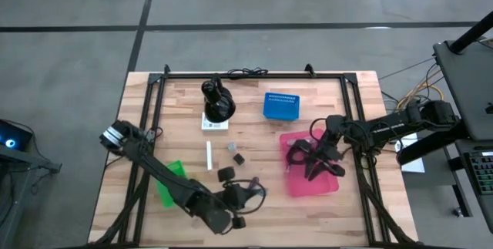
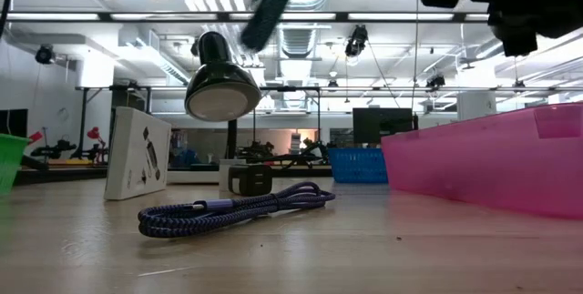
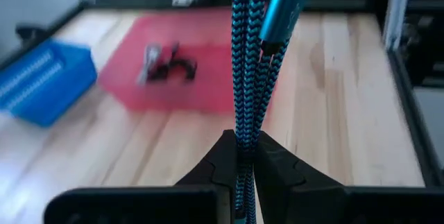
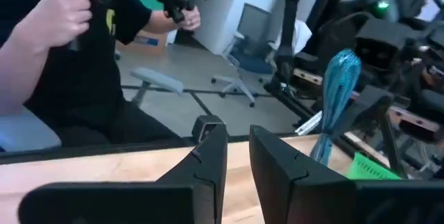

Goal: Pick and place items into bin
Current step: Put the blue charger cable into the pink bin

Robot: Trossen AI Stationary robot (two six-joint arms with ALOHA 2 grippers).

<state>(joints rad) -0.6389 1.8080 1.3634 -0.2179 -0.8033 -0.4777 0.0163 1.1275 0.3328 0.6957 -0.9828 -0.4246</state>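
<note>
Well clear of table edge (image 1: 231, 241): cable (image 3: 244, 78).

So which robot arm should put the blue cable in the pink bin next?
Left, probably. The left gripper is already shut on the blue braided cable, so it only needs carrying over. The right gripper hangs above the pink bin, holding nothing.

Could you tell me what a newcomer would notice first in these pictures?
Probably the blue braided cable, pinched upright in the left gripper above the table. Next, the pink bin on the right side, with the right gripper over it, fingers open and empty.
</note>
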